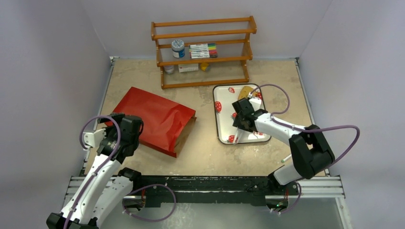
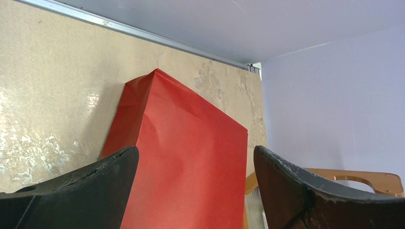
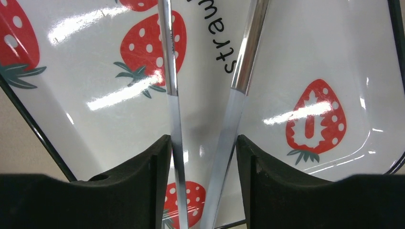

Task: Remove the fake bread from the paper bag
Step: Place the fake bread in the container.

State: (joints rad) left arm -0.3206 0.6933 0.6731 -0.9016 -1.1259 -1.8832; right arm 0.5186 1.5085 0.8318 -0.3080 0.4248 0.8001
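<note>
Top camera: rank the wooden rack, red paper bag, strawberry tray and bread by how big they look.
1. wooden rack and paper bag: about alike, so not ranked against each other
2. strawberry tray
3. bread: smallest, partly hidden

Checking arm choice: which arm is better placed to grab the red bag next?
Left: the left gripper hovers open by the paper bag; the right gripper holds tongs over the strawberry tray.
</note>
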